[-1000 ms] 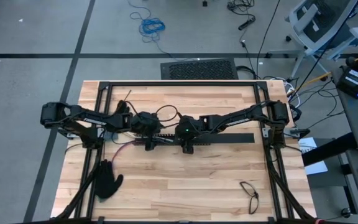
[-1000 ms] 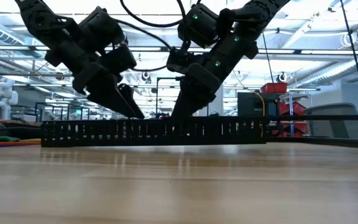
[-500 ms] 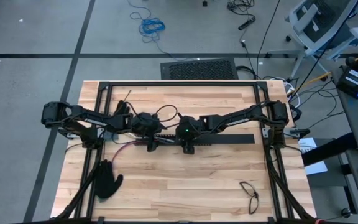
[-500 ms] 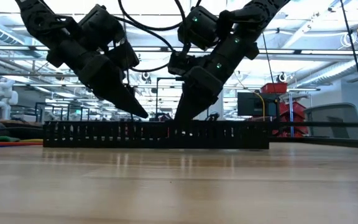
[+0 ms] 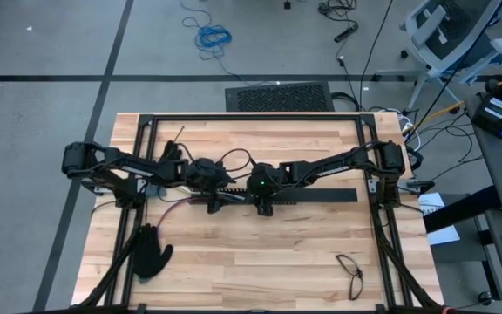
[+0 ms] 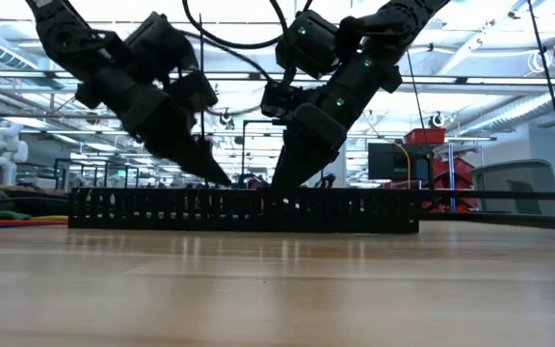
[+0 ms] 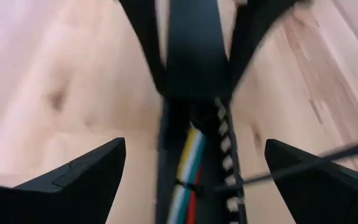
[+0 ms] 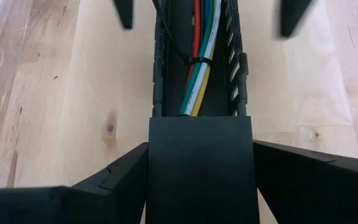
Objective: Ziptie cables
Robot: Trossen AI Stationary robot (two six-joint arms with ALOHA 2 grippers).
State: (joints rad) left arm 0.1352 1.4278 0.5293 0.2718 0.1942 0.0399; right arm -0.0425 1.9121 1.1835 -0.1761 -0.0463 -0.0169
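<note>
- Two arms meet over the middle of my table in the high view: left gripper and right gripper both sit on the black slotted duct. A black glove lies near the front left, glasses front right.
- Low view: both grippers come down at a slant onto the duct, tips close together near its middle.
- Left wrist view: my left fingers stand wide apart, one on each side of the duct; the cables lie inside it, a ziptie round them.
- Right wrist view: the right fingers are apart, clamped on the duct's solid cover from both sides. Beyond it, red, green, white and yellow cables run along the channel, a ziptie binding them.
</note>
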